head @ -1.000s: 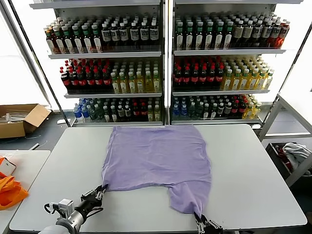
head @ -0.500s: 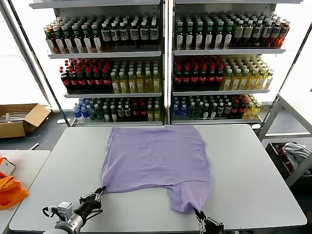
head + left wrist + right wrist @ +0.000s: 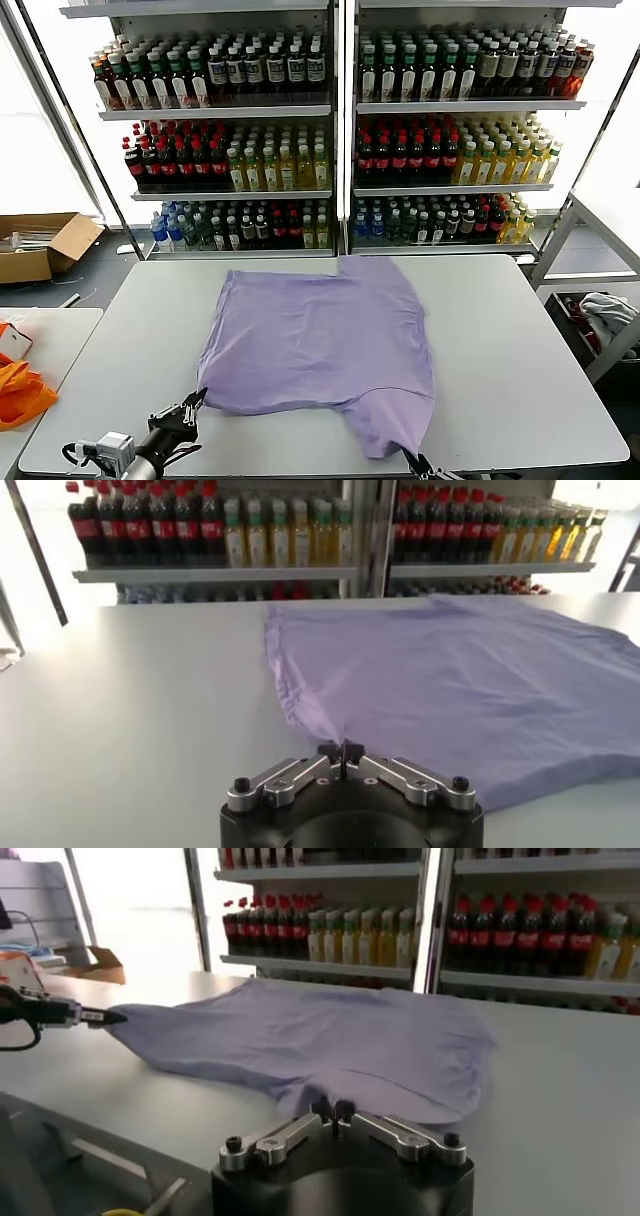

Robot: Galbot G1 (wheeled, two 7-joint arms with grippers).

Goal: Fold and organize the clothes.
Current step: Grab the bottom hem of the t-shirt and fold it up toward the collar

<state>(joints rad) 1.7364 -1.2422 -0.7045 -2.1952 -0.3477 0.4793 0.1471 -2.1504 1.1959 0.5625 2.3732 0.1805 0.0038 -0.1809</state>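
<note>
- Lavender T-shirt: lies spread, plain side up, on the grey table, wrinkled, with one narrower flap reaching toward the table's near edge.
- Left gripper: low at the near left of the table, fingers pressed together on the shirt's near-left corner; in the left wrist view the cloth runs away from the fingertips in a thin pinched ridge and widens beyond them.
- Right gripper: at the near edge of the table, mostly cut off in the head view; fingers together on the tip of the shirt's near-right flap. In the right wrist view the fingertips meet at the hem, and the shirt spreads out beyond and to either side of them.
- The shirt lies between and beyond the two grippers; the left gripper appears in the right wrist view well off to one side, at the near-left corner of the cloth.
- Shelves of bottled drinks: stand behind the table, beyond the shirt.
- Cardboard box: on the floor, far off on the left gripper's side.
- Orange fabric: on a side table just outside the left gripper.
</note>
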